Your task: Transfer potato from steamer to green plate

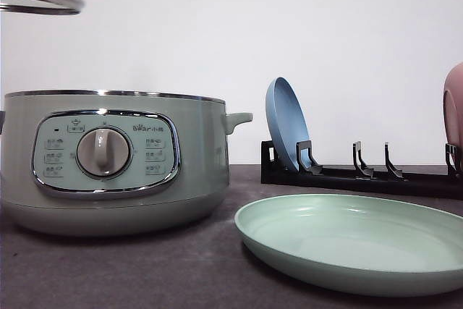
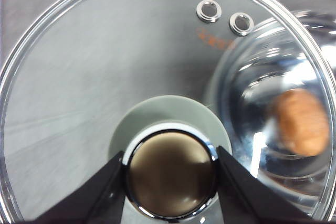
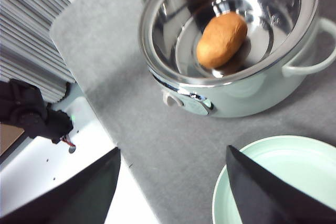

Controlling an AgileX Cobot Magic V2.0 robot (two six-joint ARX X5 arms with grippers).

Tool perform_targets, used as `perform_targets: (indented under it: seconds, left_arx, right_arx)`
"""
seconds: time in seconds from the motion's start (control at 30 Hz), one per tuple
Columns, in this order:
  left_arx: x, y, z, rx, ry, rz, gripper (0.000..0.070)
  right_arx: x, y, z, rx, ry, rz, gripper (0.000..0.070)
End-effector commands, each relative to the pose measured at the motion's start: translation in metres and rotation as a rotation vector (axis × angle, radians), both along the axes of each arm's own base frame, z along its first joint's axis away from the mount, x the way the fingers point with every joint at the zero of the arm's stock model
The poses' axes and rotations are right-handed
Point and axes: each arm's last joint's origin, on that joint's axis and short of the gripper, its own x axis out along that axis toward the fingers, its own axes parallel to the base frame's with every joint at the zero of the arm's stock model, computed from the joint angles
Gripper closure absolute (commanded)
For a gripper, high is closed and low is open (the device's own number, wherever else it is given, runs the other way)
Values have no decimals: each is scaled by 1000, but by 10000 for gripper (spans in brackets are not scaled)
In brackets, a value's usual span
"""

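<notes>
Glass lid (image 2: 105, 77) is off, clamped by my left gripper (image 2: 170, 169). My right gripper (image 3: 173, 182), open, must next descend onto the potato (image 3: 221, 39) in the steamer (image 3: 236, 98).

Orange-brown potato (image 3: 221, 39) inside open steamer (image 1: 108, 161), green plate (image 1: 354, 240) beside

A table (image 1: 145, 273) covered by a grey mat carried everything. In the front view, the pale-green steamer (image 1: 108, 161) stood on it at about nine o'clock, the green plate (image 1: 354, 240) lay flat at about four o'clock, just beside the steamer, and a black dish rack (image 1: 362, 175) stood behind the plate at about two o'clock.
</notes>
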Motion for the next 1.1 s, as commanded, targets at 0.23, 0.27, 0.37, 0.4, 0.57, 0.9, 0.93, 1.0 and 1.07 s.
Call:
perform_targets:
  seconds: [0.23,0.27,0.37,0.4,0.57,0.9,0.93,1.0,1.07]
  left_arx:
    - [-3,15,14,9,-77,65,700]
    - [-3,15,14,9,-78,66,700]
    - [-3,16,14,9,-78,69,700]
    - [-3,16,14,9,-78,69,700]
    - [-2,16,14,9,-80,69,700]
    - [-2,16,14,8,-82,69,700]
    - [-2,16,14,8,-82,69,700]
    - [-2,16,14,8,-82,69,700]
    - [-2,16,14,8,-82,69,700]
  right_arx:
    - [22,34,-7,-20,56,14,241]
    - [27,41,-6,-29,54,16,227]
    - [42,63,-2,-47,59,32,219]
    - [48,70,0,-53,62,36,218]
    - [77,111,-1,-125,62,41,182]
    - [119,173,-37,-263,34,-7,152]
    - [122,177,-41,-273,32,-10,151]
    - [125,185,-49,-293,29,-13,150]
    - [128,193,-58,-314,20,-20,140]
